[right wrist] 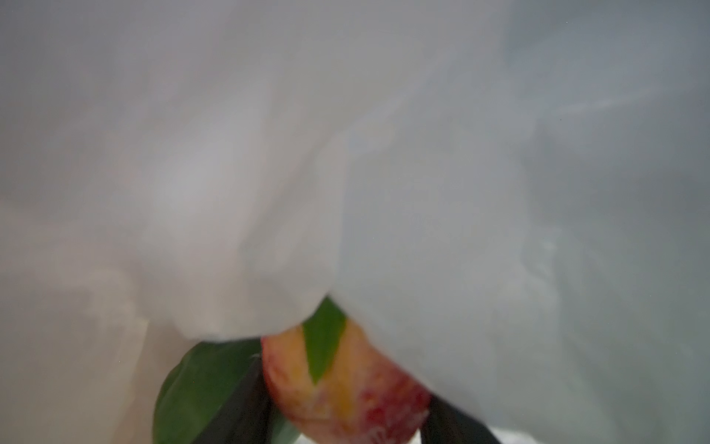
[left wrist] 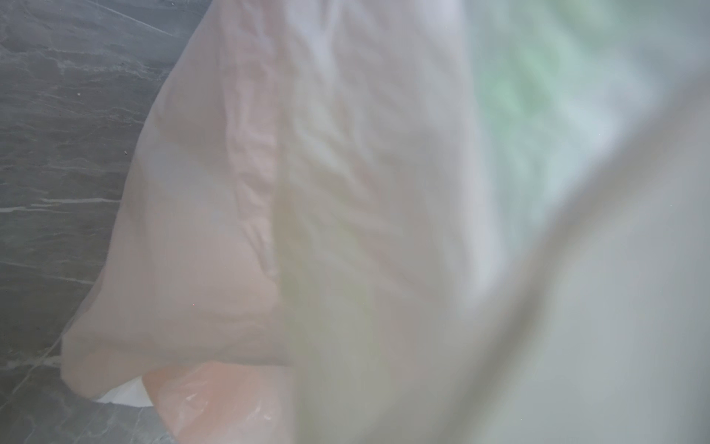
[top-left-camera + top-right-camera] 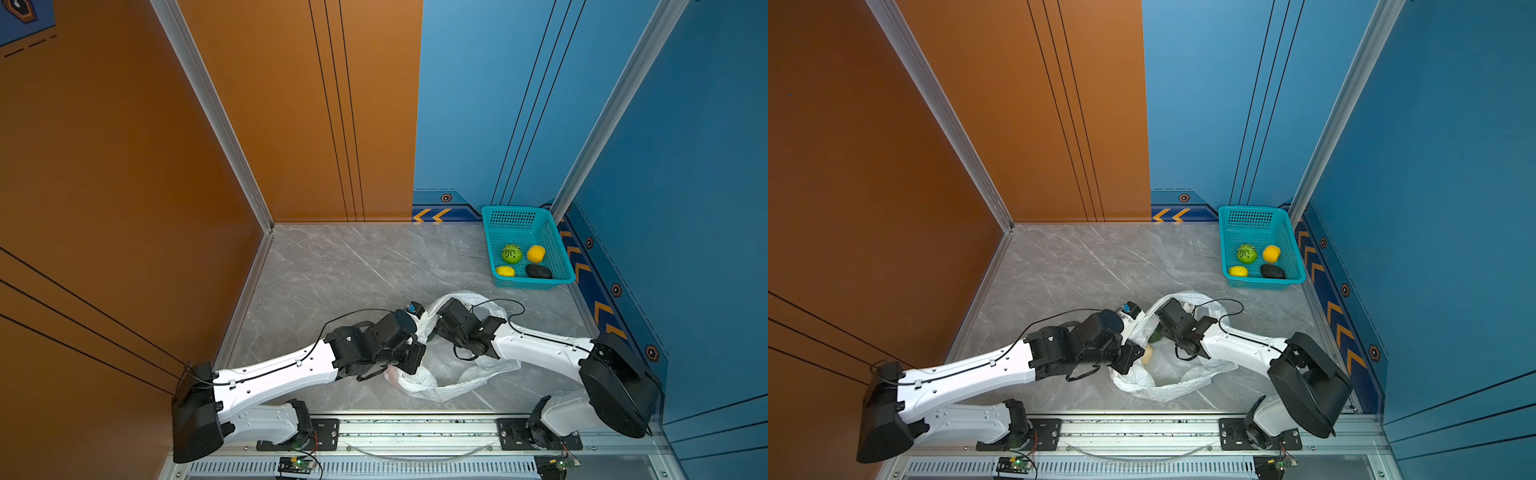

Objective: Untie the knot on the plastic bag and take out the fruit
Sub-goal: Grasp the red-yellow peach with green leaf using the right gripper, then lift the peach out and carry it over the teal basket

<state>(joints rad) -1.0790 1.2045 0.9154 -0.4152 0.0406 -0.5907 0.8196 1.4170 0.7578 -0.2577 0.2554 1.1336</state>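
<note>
Surface: grey marble tabletop (image 3: 332, 270), orange wall to the left, blue wall to the right.
Right gripper (image 1: 342, 419): reaching into the bag's mouth; its dark fingers (image 1: 242, 399) are clamped either side of a red-and-yellow fruit (image 1: 357, 376).
Left gripper (image 3: 417, 312): closed on the bag's raised rim, just left of the right one, lower middle of both top views.
Plastic bag (image 3: 469, 374): crumpled, mouth open, lower middle of the frame.
Also in bag: green mango (image 1: 199, 384) touching the held fruit; cream fruit (image 3: 1147, 355).
Teal basket (image 3: 515, 218): right of centre, just beyond the bag, holding striped melon ball (image 3: 512, 253), orange fruit (image 3: 536, 254), lemon (image 3: 505, 271), avocado (image 3: 538, 271).
</note>
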